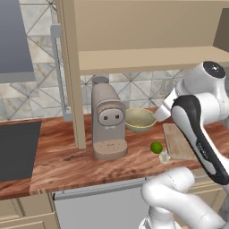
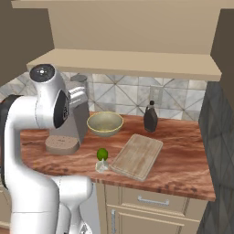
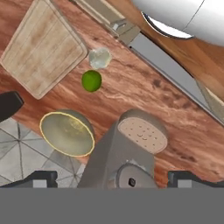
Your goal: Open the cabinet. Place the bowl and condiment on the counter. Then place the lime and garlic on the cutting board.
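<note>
The cabinet (image 1: 147,58) stands open, its doors swung out and its shelf (image 2: 123,61) bare. On the counter (image 1: 67,161) sits the olive-beige bowl (image 1: 139,119) (image 2: 105,123) (image 3: 66,133), right of the coffee machine. The dark condiment (image 2: 151,118) (image 3: 8,105) bottle stands upright near the tiled wall. The lime (image 1: 156,147) (image 2: 102,154) (image 3: 91,81) and the garlic (image 1: 164,157) (image 2: 101,165) (image 3: 99,57) lie side by side on the counter, just off the cutting board (image 2: 137,155) (image 3: 41,46). My gripper (image 3: 114,179) hangs open and empty, in front of the coffee machine, at about the height of its top and tilted towards it and the wall.
A grey coffee machine (image 1: 107,125) (image 2: 68,132) (image 3: 127,153) stands under the open left door (image 1: 71,67). A black cooktop (image 1: 18,147) lies at the far left under a grey hood (image 1: 13,40). Drawers (image 2: 151,201) run below the counter's front edge.
</note>
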You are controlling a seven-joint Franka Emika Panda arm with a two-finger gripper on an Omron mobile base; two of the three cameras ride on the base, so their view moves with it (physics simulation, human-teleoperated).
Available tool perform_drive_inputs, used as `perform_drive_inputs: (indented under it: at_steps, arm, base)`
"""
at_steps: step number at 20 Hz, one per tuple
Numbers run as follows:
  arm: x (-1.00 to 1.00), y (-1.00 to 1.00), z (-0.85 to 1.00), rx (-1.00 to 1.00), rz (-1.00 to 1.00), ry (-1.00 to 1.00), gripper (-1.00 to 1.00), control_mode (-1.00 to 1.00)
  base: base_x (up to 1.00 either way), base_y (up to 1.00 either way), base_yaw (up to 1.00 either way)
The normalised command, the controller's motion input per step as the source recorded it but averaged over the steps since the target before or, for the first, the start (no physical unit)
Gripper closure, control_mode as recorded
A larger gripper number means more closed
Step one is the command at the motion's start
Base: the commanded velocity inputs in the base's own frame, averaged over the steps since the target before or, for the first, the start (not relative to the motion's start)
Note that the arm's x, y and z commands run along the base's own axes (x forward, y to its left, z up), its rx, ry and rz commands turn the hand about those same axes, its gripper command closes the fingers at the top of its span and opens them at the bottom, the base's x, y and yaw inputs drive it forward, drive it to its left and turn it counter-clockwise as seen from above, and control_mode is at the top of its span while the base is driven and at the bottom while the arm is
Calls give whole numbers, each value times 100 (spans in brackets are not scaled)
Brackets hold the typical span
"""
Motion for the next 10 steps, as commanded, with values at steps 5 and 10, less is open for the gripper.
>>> perform_drive_inputs:
  at_steps: [5, 10]
  arm:
    - [8, 12, 0, -11, -8, 14, -100, -100]
    - [0, 0, 0, -8, -1, 18, -100, -100]
  base:
    - [0, 0, 0]
    - [0, 0, 0]
